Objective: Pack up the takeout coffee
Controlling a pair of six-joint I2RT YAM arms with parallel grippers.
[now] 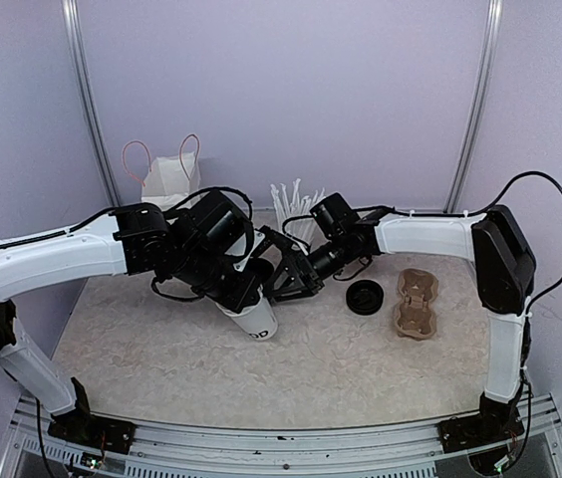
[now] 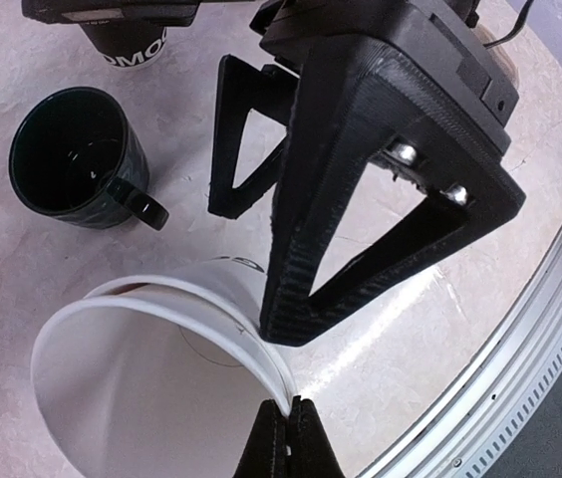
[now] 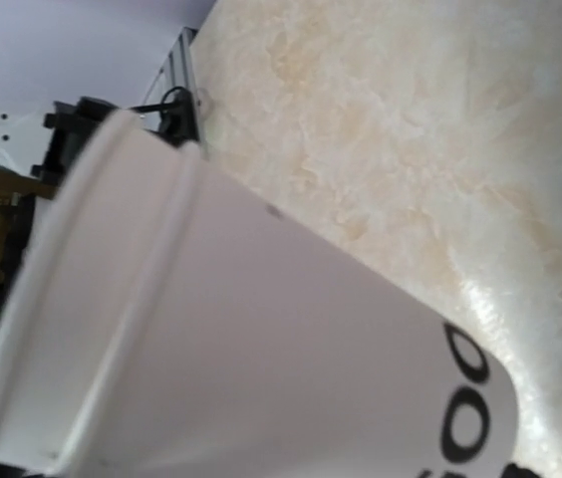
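A white paper cup [image 1: 259, 321] with black "GOOD" lettering hangs tilted just above the table. My left gripper [image 2: 289, 416] is shut on its rim. In the right wrist view the cup [image 3: 261, 349] fills the frame and shows two rims, one cup nested in another. My right gripper [image 1: 296, 274] is open right beside the cup. In the left wrist view one of its fingers [image 2: 361, 199] touches the cup's outer wall [image 2: 141, 388]. A round black lid [image 1: 366, 297] lies on the table to the right.
A brown cardboard cup carrier [image 1: 416, 302] lies right of the lid. A white takeout bag [image 1: 171, 179] and a cup of white straws [image 1: 291, 204] stand at the back. A squat black mug [image 2: 72, 154] sits behind the cup.
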